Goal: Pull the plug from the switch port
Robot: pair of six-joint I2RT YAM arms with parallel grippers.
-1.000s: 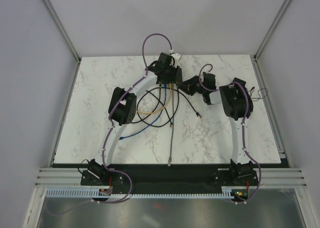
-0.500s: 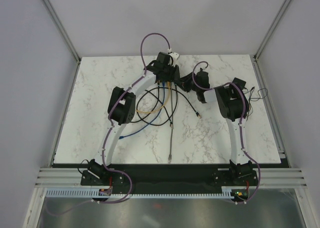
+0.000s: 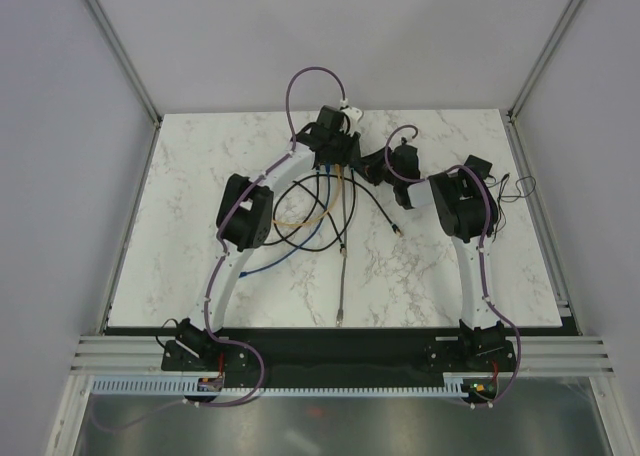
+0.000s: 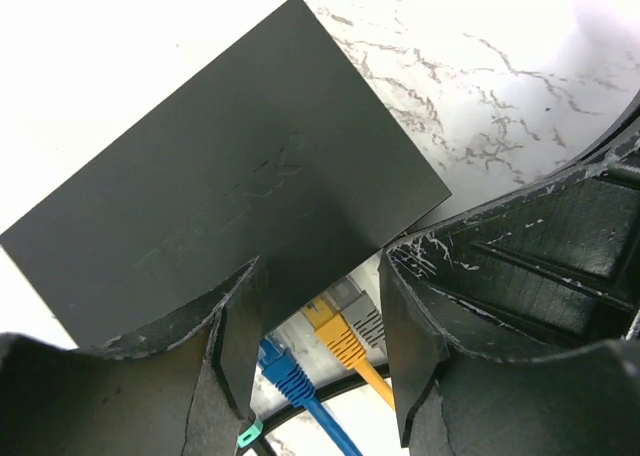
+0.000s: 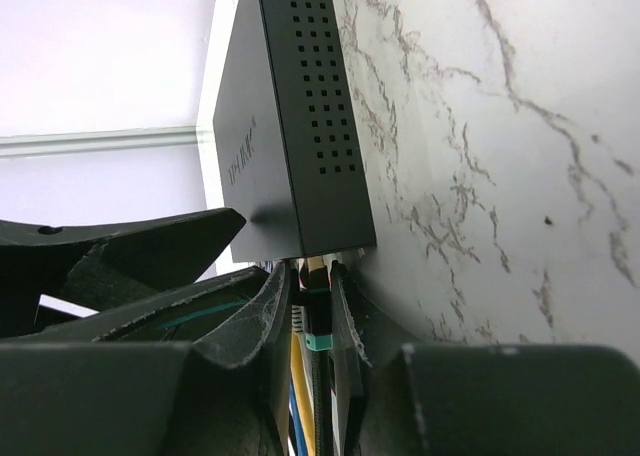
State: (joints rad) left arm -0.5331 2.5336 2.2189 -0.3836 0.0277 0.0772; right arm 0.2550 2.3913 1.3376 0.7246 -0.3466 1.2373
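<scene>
The switch (image 4: 230,166) is a flat black box at the back middle of the table (image 3: 200,226). In the top view my left gripper (image 3: 335,158) hovers over the switch (image 3: 336,144). In the left wrist view the left gripper (image 4: 322,266) stands open over the port side, with a blue plug (image 4: 280,371), a yellow plug (image 4: 340,338) and a grey plug (image 4: 362,316) in the gap, untouched. My right gripper (image 5: 310,273) comes in from the right end of the switch (image 5: 300,126). Its narrow jaws are shut on a black plug (image 5: 318,311) with a teal tag, seated at the port row.
Orange (image 3: 300,217), blue (image 3: 270,261), grey (image 3: 342,276) and black (image 3: 300,238) cables trail from the switch toward the front. A smaller black block (image 3: 480,165) with thin wires lies at the right, behind the right arm. Metal frame posts stand at the back corners.
The right arm shifted a little at the switch's port side and its jaws narrowed onto the black plug. The left jaws widened a little; the left arm hardly moved.
</scene>
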